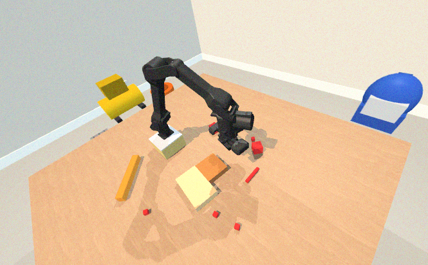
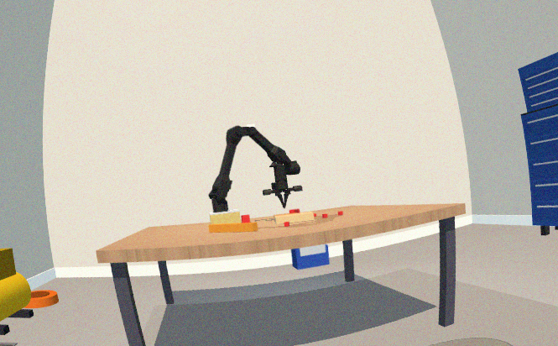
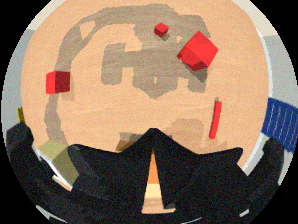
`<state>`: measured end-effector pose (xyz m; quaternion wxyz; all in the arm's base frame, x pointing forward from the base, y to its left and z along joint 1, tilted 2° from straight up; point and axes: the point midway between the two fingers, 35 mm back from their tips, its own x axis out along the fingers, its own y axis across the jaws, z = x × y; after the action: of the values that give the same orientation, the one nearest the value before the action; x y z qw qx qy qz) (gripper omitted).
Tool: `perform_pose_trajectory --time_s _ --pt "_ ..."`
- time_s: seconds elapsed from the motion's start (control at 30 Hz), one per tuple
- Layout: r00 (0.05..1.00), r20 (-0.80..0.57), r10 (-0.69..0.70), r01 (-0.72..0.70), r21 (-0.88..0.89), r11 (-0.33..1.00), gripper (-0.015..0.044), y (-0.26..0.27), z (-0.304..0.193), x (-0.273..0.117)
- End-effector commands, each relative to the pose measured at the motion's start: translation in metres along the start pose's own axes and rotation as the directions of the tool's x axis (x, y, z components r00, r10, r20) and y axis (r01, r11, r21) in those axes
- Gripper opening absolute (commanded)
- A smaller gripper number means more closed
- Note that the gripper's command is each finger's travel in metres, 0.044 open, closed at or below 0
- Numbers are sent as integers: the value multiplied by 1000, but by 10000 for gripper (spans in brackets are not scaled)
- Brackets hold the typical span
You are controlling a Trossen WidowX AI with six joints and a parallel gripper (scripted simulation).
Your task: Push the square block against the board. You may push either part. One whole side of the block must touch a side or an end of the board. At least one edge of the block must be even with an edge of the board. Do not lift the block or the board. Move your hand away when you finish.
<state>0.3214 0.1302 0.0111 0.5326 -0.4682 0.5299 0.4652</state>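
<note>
The orange square block [image 1: 211,166] [image 3: 153,171] lies flat on the table with one side against a long side of the pale yellow board [image 1: 196,188] [image 2: 294,217] [image 3: 153,191]. No gap shows between them in the top view, and their upper-left edges look about in line. The exterior view does not show the block, and the fingers cover most of the joint in the wrist view. My gripper [image 2: 284,207] [image 3: 153,131] is shut and empty. It hangs above the table, clear of both parts, beyond the block from the top view.
A red cube [image 1: 257,147] [image 3: 199,49] and a red stick [image 1: 252,175] [image 3: 215,120] lie right of the block. Another red block [image 3: 58,82] is behind the gripper. Small red cubes [image 1: 215,214] [image 1: 145,211] lie near the board. An orange bar [image 1: 129,177] [image 2: 232,227] lies left.
</note>
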Motion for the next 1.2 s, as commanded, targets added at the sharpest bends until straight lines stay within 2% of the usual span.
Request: perform_pose_trajectory --time_s 0.0,0.13,0.57,0.87,1.17 --pt "1000 -4 5 -5 2 1000 0 1 -1 -7" --pt "1000 3 -9 9 52 999 0 -5 -4 -4" --pt "1000 -6 -14 15 468 884 0 -33 -39 -6" --pt "1000 -10 -10 15 714 700 0 -48 -64 -7" --pt "1000 -14 -6 15 893 450 0 -62 -91 -8"
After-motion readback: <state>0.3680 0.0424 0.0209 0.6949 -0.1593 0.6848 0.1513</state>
